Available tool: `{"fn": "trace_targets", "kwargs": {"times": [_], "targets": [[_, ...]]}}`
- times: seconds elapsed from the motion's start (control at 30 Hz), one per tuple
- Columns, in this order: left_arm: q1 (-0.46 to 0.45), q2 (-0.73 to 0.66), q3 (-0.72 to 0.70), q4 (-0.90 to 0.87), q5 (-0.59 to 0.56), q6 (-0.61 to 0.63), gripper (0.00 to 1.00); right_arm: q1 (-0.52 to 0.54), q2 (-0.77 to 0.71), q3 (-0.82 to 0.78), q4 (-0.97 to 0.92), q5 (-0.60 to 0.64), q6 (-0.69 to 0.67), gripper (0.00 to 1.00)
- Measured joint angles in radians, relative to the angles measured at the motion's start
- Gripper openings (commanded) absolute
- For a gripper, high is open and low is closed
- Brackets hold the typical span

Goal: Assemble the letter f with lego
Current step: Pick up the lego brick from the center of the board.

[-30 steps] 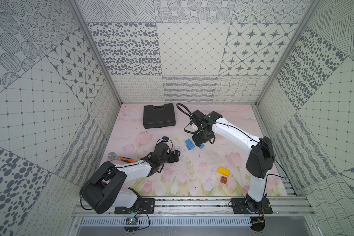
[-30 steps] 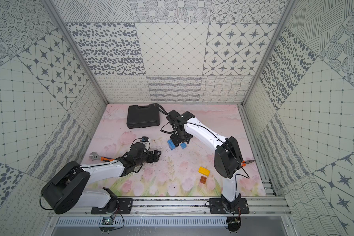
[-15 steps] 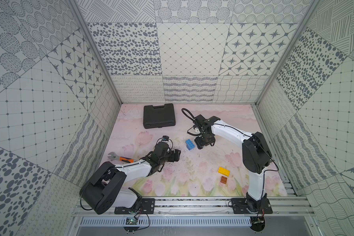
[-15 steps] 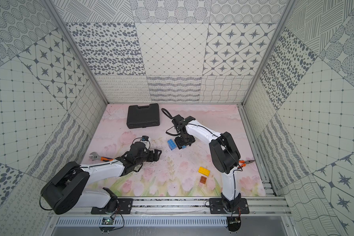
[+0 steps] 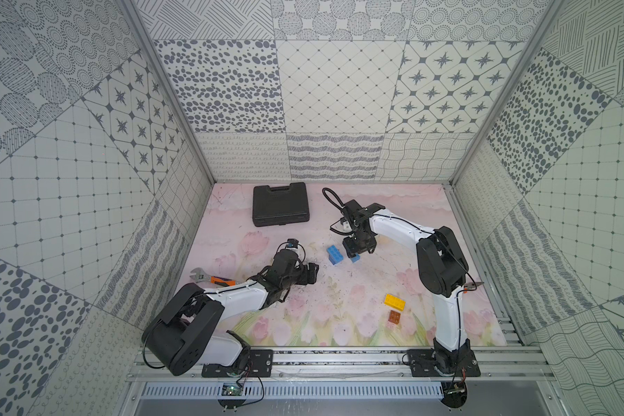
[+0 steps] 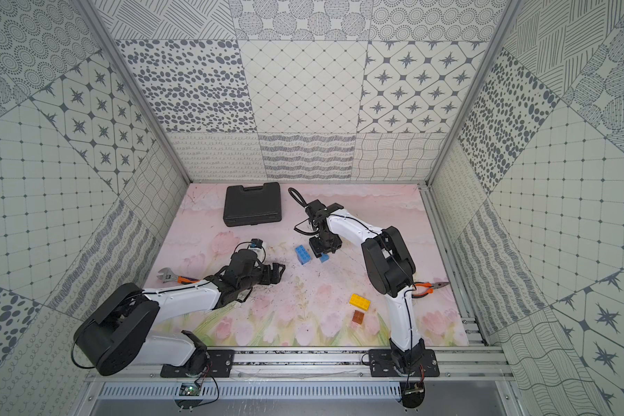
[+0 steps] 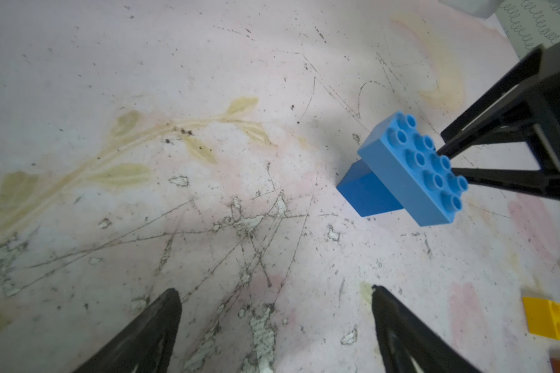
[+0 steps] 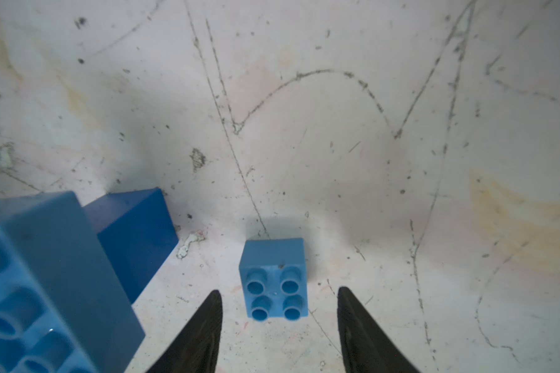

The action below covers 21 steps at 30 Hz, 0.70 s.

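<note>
Pink surface point(image 5: 339, 288). Left tool point(image 7: 274, 292) gapes wide, empty, well short of long light-blue brick point(image 7: 411, 168) resting on darker blue brick point(image 7: 366, 193). Right tool point(image 8: 280, 290) open, tips flanking small light-blue brick point(image 8: 274, 258) without touching. Yellow brick point(image 5: 394, 302) and brown brick point(image 5: 394, 316) lie close together.

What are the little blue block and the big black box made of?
The little blue block looks like hard plastic: it has smooth, slightly shiny faces and neat moulded round studs. The big black box seems to be plastic too, with a dull finish and a handle shaped into its edge. It is too far away to be sure.
</note>
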Motion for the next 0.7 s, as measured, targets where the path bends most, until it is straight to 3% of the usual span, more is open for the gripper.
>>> {"fn": "trace_targets", "kwargs": {"times": [0.47, 0.7], "targets": [[0.000, 0.006, 0.002, -0.008, 0.000, 0.000, 0.92, 0.000, 0.027, 0.000, 0.008, -0.017, -0.004, 0.44], [0.000, 0.006, 0.002, -0.009, 0.000, 0.000, 0.92, 0.000, 0.043, 0.000, 0.008, -0.021, -0.003, 0.45]]}}
